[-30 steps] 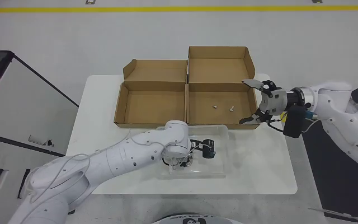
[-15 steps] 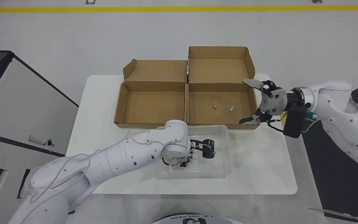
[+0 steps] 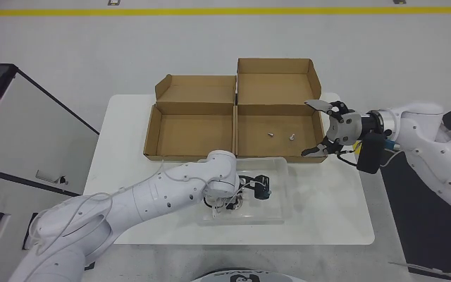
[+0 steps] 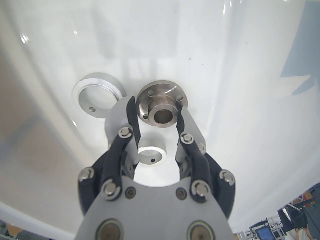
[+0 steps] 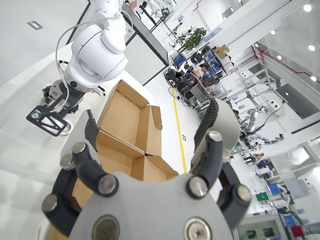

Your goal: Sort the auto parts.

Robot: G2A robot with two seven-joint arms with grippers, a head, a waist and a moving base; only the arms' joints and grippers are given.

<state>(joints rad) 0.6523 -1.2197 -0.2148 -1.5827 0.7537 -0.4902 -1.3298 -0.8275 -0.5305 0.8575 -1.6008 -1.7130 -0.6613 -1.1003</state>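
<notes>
A steel flange (image 4: 150, 93) with a raised hub lies flat in the clear plastic tray (image 3: 275, 211). My left gripper (image 4: 156, 104) hangs straight over it, open, its fingers (image 4: 132, 118) on either side of the hub. One pad touches the hub and a narrow gap shows at the other. Beside the flange are two aluminium rings, one (image 4: 98, 94) larger and one (image 4: 152, 153) smaller. My right gripper (image 3: 308, 128) is held open and empty at the right wall of the right cardboard box (image 3: 278, 144), where two small screws (image 3: 269, 132) lie.
The left cardboard box (image 3: 189, 134) adjoins the right one at the back of the white table (image 3: 331, 211). Both have their lids folded back. The tray sits in front of the boxes. Bare table lies to the right of the tray.
</notes>
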